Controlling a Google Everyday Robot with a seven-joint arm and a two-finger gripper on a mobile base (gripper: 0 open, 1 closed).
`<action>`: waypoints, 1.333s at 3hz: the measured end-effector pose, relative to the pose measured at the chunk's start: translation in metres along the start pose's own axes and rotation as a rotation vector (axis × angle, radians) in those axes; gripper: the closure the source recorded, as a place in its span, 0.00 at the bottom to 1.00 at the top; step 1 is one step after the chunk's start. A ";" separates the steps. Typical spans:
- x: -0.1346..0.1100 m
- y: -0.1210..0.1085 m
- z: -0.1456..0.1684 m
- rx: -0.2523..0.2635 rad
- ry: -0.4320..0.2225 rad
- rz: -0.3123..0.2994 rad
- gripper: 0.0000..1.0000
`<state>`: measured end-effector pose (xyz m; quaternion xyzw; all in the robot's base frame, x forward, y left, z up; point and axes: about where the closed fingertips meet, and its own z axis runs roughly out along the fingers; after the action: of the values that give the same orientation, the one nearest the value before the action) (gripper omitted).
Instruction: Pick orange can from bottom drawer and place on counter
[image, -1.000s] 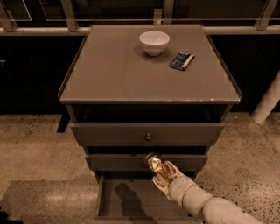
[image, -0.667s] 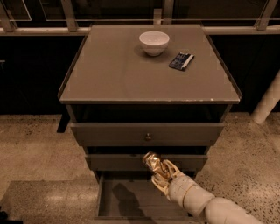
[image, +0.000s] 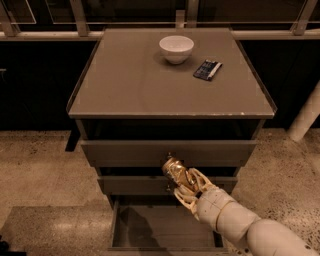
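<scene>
My gripper (image: 182, 182) is shut on the orange can (image: 174, 171), a small gold-orange metallic can, tilted with its top to the upper left. It is held in the air in front of the two upper drawers, above the open bottom drawer (image: 150, 232), whose bare floor shows. The counter (image: 130, 80) lies above and beyond, at the top of the cabinet. My white arm comes in from the lower right.
A white bowl (image: 176, 48) and a flat dark-blue packet (image: 207, 69) lie at the back of the counter. Two shut upper drawers (image: 125, 152) face me. Speckled floor surrounds the cabinet; a white post (image: 305, 120) stands at right.
The gripper with the can has moved clearly upward, with hardly any sideways shift.
</scene>
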<state>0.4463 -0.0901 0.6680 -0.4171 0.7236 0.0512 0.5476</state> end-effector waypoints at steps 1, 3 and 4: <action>-0.037 -0.024 -0.016 0.032 -0.025 -0.046 1.00; -0.094 -0.067 -0.045 0.131 -0.112 -0.110 1.00; -0.095 -0.067 -0.046 0.133 -0.114 -0.110 1.00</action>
<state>0.4616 -0.1059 0.7913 -0.4154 0.6691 -0.0037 0.6162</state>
